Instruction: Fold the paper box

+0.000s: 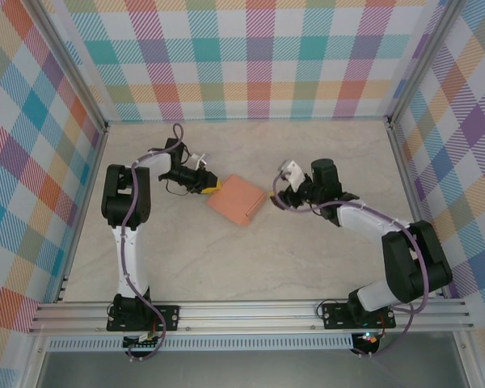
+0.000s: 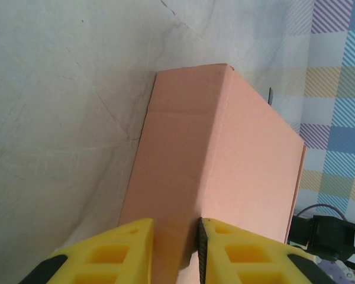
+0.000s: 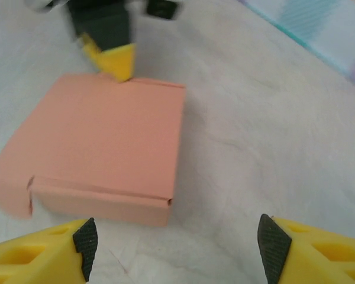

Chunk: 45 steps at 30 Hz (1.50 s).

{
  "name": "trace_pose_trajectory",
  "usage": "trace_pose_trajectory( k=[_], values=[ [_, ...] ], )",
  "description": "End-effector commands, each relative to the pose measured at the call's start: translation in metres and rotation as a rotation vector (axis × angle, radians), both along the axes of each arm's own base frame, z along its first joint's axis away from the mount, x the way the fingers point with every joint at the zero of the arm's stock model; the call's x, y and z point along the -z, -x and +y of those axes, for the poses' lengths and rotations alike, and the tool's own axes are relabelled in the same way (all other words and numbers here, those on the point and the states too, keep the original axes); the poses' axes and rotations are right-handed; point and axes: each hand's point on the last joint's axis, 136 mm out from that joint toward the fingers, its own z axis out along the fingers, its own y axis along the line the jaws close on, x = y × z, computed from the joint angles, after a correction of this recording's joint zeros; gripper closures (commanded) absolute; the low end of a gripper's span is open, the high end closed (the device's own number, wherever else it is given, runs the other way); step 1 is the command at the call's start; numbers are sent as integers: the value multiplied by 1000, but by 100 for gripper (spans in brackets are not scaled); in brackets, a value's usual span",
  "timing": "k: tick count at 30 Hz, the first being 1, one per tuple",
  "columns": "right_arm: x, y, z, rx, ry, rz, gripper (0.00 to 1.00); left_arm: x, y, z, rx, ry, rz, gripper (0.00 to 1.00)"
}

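Paper box (image 1: pixel 237 199) flat, at a diagonal

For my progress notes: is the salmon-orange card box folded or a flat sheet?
Folded: the salmon-orange card box has raised side walls and a closed top in both wrist views.

Paper box (image 1: pixel 237 199) salmon-orange; fingers (image 3: pixel 38 251) yellow; walls (image 1: pixel 250 56) multicolour plaid; table (image 1: pixel 250 267) cream marbled.

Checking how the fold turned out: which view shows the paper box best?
Right wrist view: the paper box lies nearly whole in frame, top face and seamed near wall visible. Left wrist view shows it close, its near end in the left gripper. Top external view shows it small.
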Motion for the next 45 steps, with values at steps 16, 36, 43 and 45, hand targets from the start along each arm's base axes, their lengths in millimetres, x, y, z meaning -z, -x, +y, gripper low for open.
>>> trace_pose_trajectory(
  k=[16, 36, 43, 45],
  values=[
    [71, 15, 49, 691, -736, 1367, 28, 38, 5, 18, -40, -100, 95, 75],
    [68, -18, 76, 650, -878, 1280, 30, 46, 6, 20, -59, -124, 133, 75],
    [62, -13, 66, 652, -897, 1213, 27, 49, 6, 22, -65, -140, 149, 75],
    [57, -12, 64, 641, -896, 1185, 27, 49, 5, 22, -65, -139, 150, 75]
  ],
)
